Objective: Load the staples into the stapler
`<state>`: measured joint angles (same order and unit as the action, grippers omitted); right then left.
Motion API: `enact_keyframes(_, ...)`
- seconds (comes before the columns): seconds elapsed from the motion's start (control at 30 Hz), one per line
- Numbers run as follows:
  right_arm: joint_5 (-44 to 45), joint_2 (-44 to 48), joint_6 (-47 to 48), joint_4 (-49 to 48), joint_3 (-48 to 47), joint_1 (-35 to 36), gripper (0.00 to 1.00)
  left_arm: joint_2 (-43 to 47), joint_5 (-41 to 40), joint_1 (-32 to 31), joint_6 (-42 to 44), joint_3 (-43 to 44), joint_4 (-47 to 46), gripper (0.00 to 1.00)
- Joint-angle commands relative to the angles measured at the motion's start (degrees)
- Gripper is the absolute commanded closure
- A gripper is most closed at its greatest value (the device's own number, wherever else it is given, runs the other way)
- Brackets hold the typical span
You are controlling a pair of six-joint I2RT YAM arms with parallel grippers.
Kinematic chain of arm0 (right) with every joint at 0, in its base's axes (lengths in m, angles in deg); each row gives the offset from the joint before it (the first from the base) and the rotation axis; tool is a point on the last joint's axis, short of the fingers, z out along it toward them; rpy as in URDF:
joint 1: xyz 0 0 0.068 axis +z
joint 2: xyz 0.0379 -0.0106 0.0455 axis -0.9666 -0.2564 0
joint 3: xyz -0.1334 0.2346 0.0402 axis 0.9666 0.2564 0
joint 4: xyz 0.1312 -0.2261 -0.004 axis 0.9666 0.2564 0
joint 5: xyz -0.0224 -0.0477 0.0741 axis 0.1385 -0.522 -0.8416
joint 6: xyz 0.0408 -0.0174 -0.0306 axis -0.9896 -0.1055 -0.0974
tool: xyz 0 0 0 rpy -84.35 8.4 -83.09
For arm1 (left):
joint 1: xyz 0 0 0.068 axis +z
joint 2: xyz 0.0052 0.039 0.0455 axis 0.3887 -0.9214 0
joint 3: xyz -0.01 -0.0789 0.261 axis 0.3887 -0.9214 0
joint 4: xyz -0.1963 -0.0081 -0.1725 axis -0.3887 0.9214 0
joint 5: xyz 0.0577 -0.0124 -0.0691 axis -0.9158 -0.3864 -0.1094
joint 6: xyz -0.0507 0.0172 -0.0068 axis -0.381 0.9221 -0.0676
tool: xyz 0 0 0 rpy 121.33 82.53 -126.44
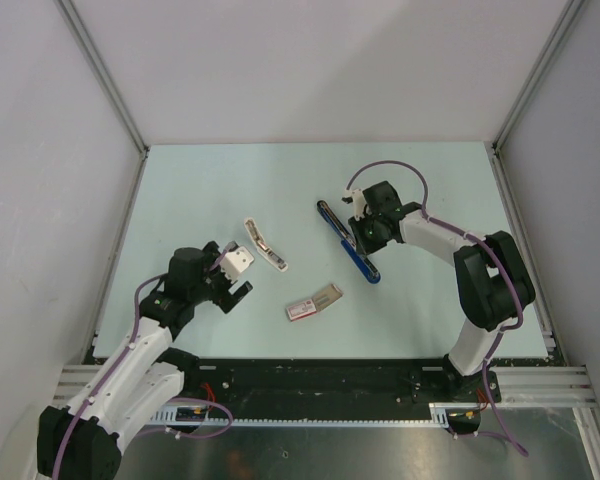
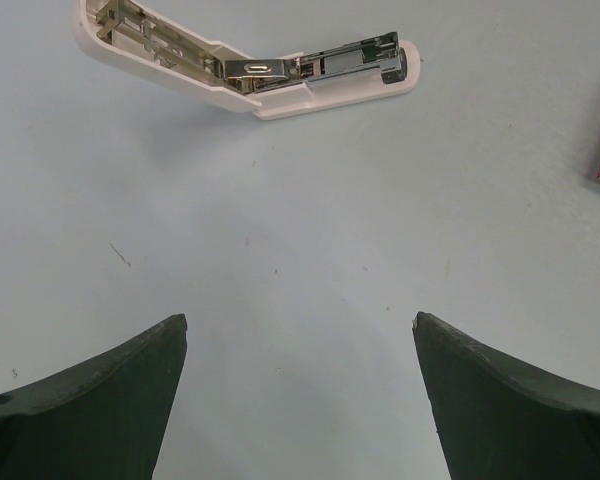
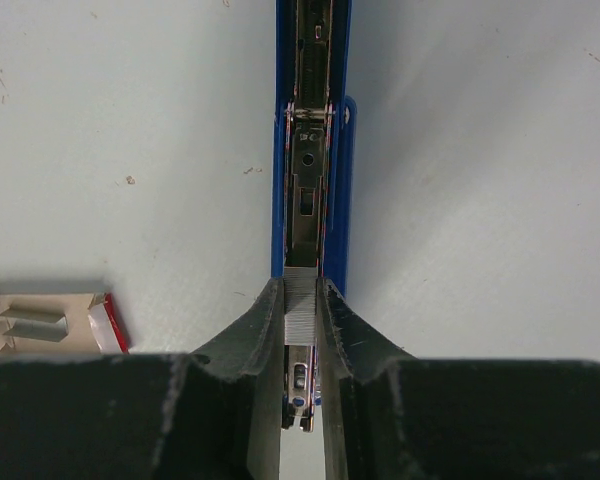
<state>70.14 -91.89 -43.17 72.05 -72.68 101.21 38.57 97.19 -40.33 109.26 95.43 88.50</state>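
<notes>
Here, the staples (image 3: 301, 308), a silvery strip that is probably handling as light and stiff yet liable to snap at a glued joint, are being pinched by their flat sides, a sensible place to hold them, between the narrowed jaws of the right gripper (image 3: 301, 292). The strip is hanging in line over the metal channel of the stapler (image 3: 310, 130), which is lying opened flat on the table (image 3: 480, 150). Well apart, the left gripper (image 2: 298, 320) is hovering wide and holding nothing, near a pale stapler (image 2: 250, 70).
</notes>
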Motion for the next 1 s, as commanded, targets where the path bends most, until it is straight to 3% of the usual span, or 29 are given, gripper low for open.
enact_keyframes(0.0,1.17,0.50,0.98,0.45,0.12,-0.14,0.88,0.51,0.33,0.53,0.54,-0.27,-1.20,0.00)
enact_keyframes(0.97,1.07,1.68,2.02,0.21,0.14,0.11,0.63,0.66,0.33,0.63,0.56,-0.29,-1.22,0.01)
